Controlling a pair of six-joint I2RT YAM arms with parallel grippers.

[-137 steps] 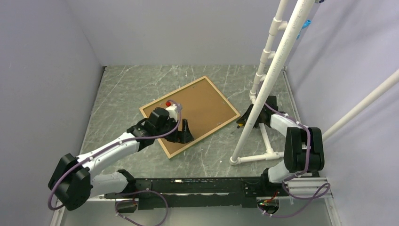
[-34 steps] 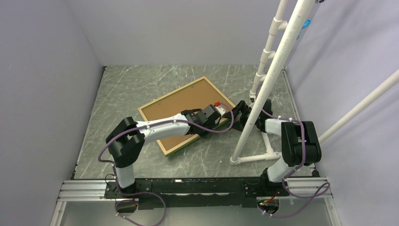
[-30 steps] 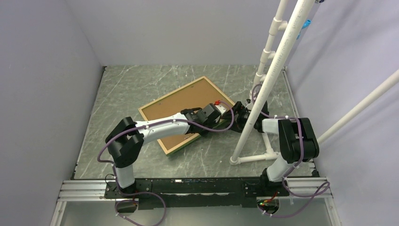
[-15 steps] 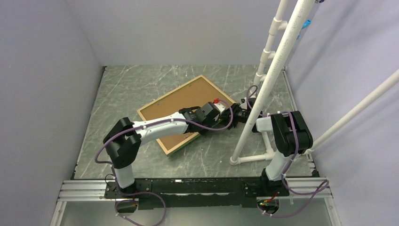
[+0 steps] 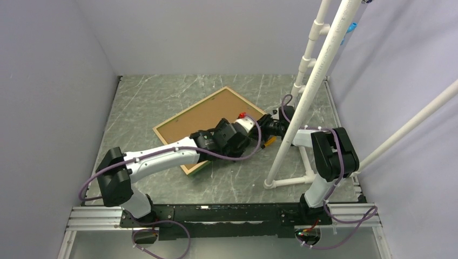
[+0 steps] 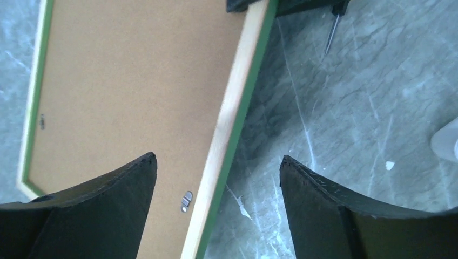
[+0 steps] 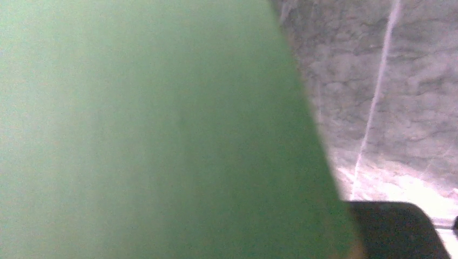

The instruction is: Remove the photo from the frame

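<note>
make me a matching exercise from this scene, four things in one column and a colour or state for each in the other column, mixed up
Things:
1. backing board
2. frame
3. left gripper
4. pipe stand

Descriptions:
A. white, upright on the right
B. open, one finger on each side of a wooden rim
C. brown, facing up
D. light wood rim with a green outer edge

Pairs: 1-C, 2-D, 3-B, 4-A

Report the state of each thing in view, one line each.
frame, face down, wood rim up.
backing board, seated in the frame.
left gripper, open, straddling the frame's rim.
right gripper, at the frame's corner; nearly shut.
</note>
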